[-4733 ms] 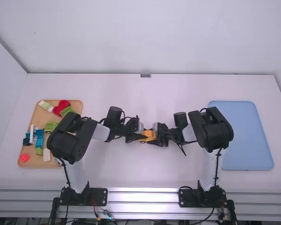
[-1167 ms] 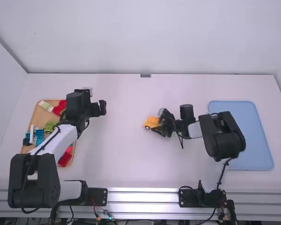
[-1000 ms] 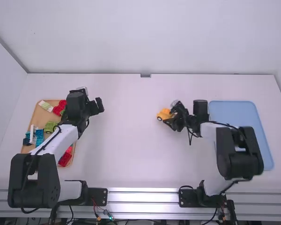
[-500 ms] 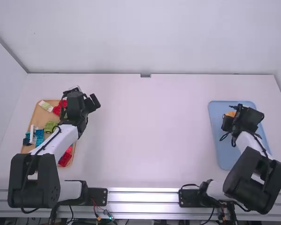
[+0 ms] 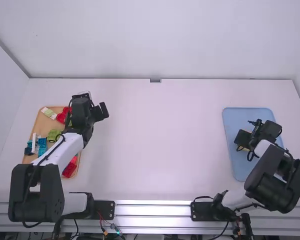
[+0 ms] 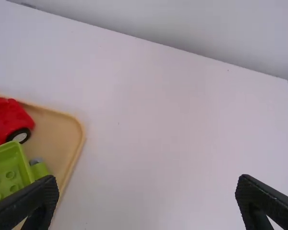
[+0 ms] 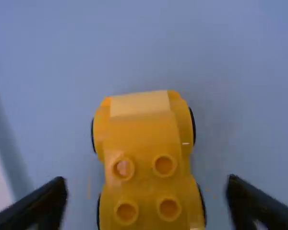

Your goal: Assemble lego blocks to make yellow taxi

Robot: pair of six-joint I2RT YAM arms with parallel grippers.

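Looks like the right gripper [image 5: 243,140] has gone from mid-table over to the blue tray [image 5: 236,167] with the yellow taxi [image 7: 141,139], while the left gripper [image 5: 101,111] has swung back toward the wooden tray [image 5: 40,125]. Biggest thing first: the white table [image 5: 155,160] has the blue tray on the right side and the wooden one on the left. Left gripper hangs just beside the wooden tray's edge, jaws spread wide with nothing between them. Right gripper's over the blue tray, jaws spread too, one on either side of the taxi with a bit of a gap each side, so not pinching it. Taxi's sitting in the blue tray, dark wheels out at its sides, four round studs showing. Small stuff in the wooden tray: a red wheeled piece [image 6: 7,120], a green block [image 6: 7,175] beside it, plus some blue blocks [image 5: 42,145].
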